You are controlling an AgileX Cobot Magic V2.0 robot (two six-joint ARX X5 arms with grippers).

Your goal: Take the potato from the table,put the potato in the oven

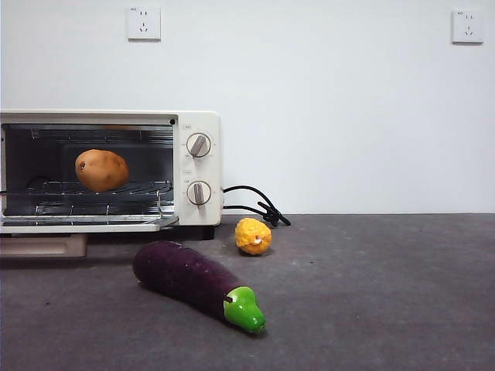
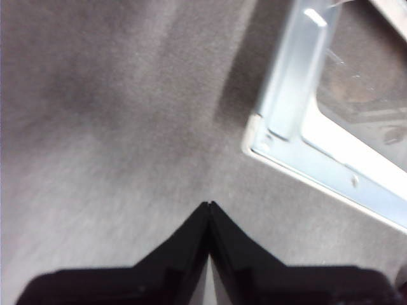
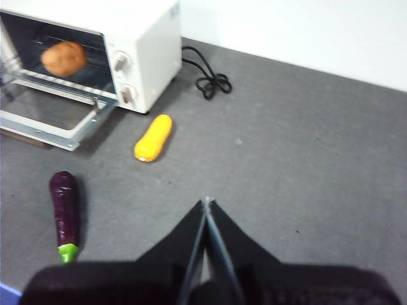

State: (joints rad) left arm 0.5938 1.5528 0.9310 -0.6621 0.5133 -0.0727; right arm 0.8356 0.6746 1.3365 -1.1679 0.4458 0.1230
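Observation:
The orange-brown potato (image 1: 101,170) (image 3: 63,58) lies on the wire rack inside the cream-white oven (image 1: 197,127) (image 3: 149,38), whose door hangs open and flat. No gripper touches it. My left gripper (image 2: 209,204) is shut with nothing in it, hovering over the bare table (image 2: 114,127) just beside a corner of the open oven door (image 2: 286,95). High above the right half of the table (image 3: 305,146), my right gripper (image 3: 206,202) is shut and empty, far from the oven. Neither arm shows in the front view.
A purple eggplant (image 1: 193,282) (image 3: 65,216) lies in front of the oven. A small yellow fruit (image 1: 253,236) (image 3: 154,138) sits near the oven's knob side. The black cord (image 1: 255,205) (image 3: 206,79) coils behind it by the white wall.

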